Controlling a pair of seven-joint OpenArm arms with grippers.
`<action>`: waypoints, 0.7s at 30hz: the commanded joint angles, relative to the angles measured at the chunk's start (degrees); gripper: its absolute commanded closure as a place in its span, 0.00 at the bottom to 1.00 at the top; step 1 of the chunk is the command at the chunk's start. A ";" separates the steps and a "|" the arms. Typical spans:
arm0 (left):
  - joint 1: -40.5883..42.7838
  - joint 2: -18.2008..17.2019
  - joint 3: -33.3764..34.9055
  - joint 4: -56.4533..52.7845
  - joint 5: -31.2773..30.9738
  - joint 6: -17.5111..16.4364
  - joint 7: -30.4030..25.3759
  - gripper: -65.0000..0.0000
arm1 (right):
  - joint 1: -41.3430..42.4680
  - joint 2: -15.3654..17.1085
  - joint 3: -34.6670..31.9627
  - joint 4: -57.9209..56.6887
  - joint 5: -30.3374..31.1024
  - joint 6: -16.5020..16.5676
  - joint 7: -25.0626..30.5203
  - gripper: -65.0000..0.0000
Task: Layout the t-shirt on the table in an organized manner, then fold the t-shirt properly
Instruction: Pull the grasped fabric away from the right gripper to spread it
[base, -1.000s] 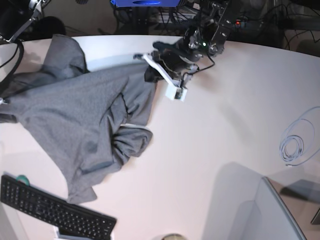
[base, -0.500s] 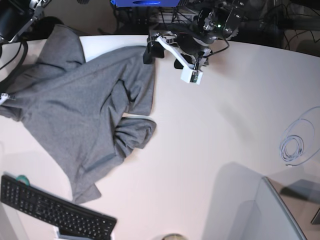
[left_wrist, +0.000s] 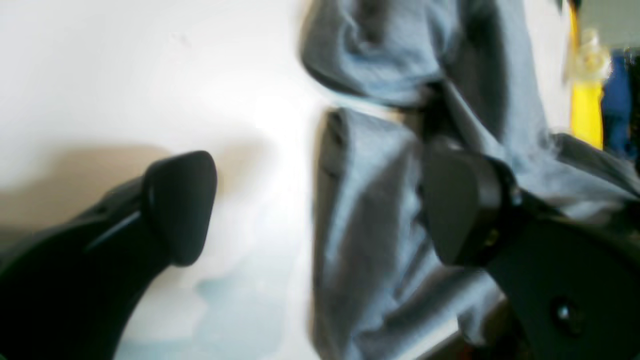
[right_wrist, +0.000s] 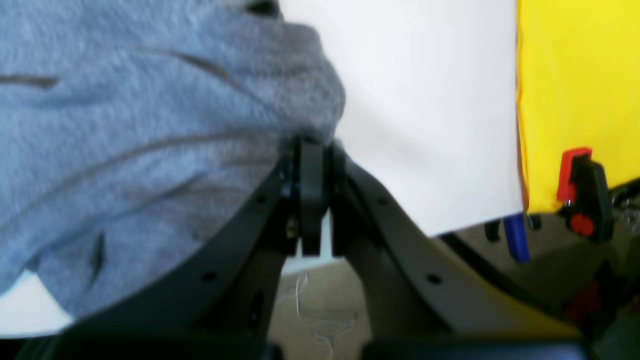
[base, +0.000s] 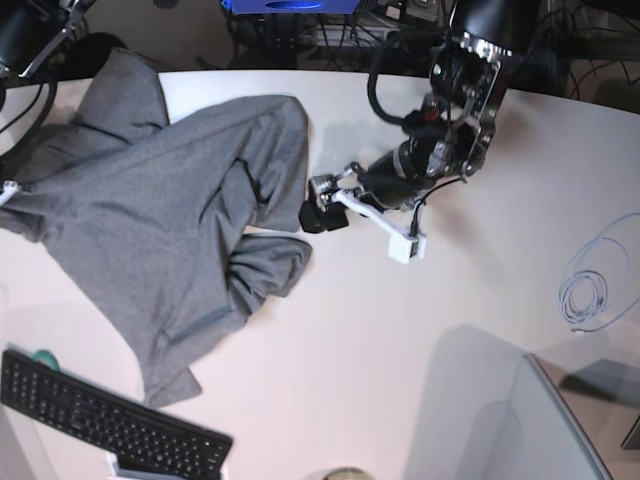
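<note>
Grey cotton covers the left half of the table (base: 470, 300) in the base view: the t-shirt (base: 150, 230) lies rumpled and skewed, one end drawn up toward the far left corner and partly over the far edge, a bunched fold near its middle, and its lower end trailing close to the black keyboard (base: 110, 420) at the near left edge. The left gripper (base: 322, 203) hangs just beside the shirt's right-hand edge with its jaws spread wide and nothing between them; the left wrist view shows one finger over bare tabletop and the other over cloth, so it looks ready to pinch that edge. The right gripper (right_wrist: 311, 165) is clamped tight on a gathered wad of the shirt near the far left corner, by the table's edge. The risks, as I judge them, come from that uneven hold. If the left jaws close on the doubled fold, not a single hem, spreading would drag both layers and leave the crease in. A pull by the right arm alone could slide more cloth off the far edge, or swing the trailing end onto the keyboard. Soft knit also stretches and slips, so a shallow pinch may let go mid-pull. The wrist view is blurred, so how many layers sit under the jaws cannot be told.
</note>
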 joint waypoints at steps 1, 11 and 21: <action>-2.02 1.17 1.39 -0.72 -1.13 -1.01 -1.21 0.03 | 0.78 0.96 0.12 0.85 0.08 -0.07 0.86 1.00; -11.08 7.33 10.89 -16.54 -1.13 -1.01 -5.69 0.12 | 0.86 0.96 0.12 0.85 0.08 -0.07 0.95 1.00; -9.32 1.70 0.95 -11.18 -1.22 -1.01 -5.25 1.00 | 0.78 0.96 0.03 -5.57 0.17 -0.07 0.95 1.00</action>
